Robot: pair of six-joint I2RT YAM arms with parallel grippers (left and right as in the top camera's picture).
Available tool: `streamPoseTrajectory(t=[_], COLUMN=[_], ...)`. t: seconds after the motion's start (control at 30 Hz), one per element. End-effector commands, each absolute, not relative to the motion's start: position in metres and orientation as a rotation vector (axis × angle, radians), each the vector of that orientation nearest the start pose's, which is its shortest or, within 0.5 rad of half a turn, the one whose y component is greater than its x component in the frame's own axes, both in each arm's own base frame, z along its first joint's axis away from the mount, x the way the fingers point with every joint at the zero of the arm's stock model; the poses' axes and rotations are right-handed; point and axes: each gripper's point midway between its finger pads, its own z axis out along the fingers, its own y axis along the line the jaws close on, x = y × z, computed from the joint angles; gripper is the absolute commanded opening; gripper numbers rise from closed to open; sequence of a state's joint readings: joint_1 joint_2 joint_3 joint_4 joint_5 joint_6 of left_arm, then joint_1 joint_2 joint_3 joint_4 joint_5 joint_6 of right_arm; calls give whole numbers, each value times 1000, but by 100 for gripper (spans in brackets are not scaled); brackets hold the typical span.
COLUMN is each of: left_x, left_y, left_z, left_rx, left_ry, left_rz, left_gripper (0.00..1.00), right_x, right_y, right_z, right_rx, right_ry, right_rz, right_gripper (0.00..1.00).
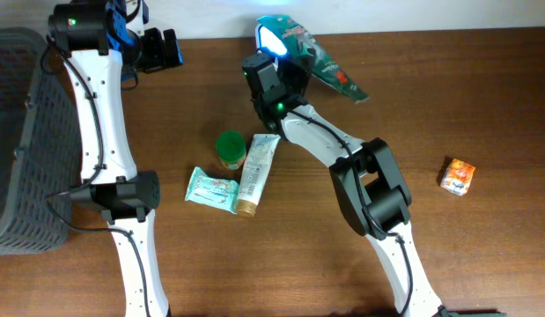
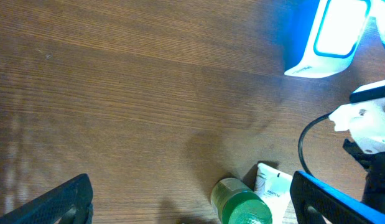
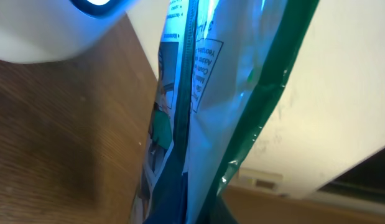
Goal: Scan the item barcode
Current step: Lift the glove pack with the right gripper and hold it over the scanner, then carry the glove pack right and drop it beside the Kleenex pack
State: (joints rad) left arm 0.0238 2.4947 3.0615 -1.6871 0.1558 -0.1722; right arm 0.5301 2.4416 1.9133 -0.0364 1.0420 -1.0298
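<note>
My right gripper [image 1: 294, 77] is shut on a green snack bag [image 1: 329, 66] and holds it up at the table's far edge. A white scanner [image 1: 272, 38] glowing blue stands just left of the bag. In the right wrist view the bag [image 3: 204, 112] fills the middle, lit blue, with the scanner [image 3: 55, 25] at the top left; my own fingers show at the bottom middle. My left gripper [image 1: 159, 48] hovers open at the far left with nothing between its fingers [image 2: 55, 205]. From there the scanner [image 2: 332, 34] shows at the top right.
A green-capped jar [image 1: 230, 148], a white tube [image 1: 257, 172] and a teal packet [image 1: 210, 187] lie mid-table. A small orange box [image 1: 458, 175] sits at the right. A grey basket [image 1: 17, 132] stands at the left edge.
</note>
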Motion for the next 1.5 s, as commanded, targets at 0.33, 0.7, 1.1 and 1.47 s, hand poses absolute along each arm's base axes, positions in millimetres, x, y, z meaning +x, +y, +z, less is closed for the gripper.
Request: streamPoseTrajectory(t=[0.33,0.7,1.1,1.47], left_x=[511,511,511,511], left_y=[-12,-12,-12,-12], left_z=[243,243,243,243], left_rx=[-206,-206,-206,-206], left_ry=[2664,2664,2664,2664], left_rz=[-242,-242,-242,-242], left_gripper=[99,99,99,99], right_x=[589,584,564,429], right_y=[165,150,120,62], right_z=[151,167,229,290], right_rx=[-774,-627,-495,-17], right_ry=[1864,1886,1948,2482], right_rz=[-1494,-1502,-1368,14], right_gripper=[4,4,4,4])
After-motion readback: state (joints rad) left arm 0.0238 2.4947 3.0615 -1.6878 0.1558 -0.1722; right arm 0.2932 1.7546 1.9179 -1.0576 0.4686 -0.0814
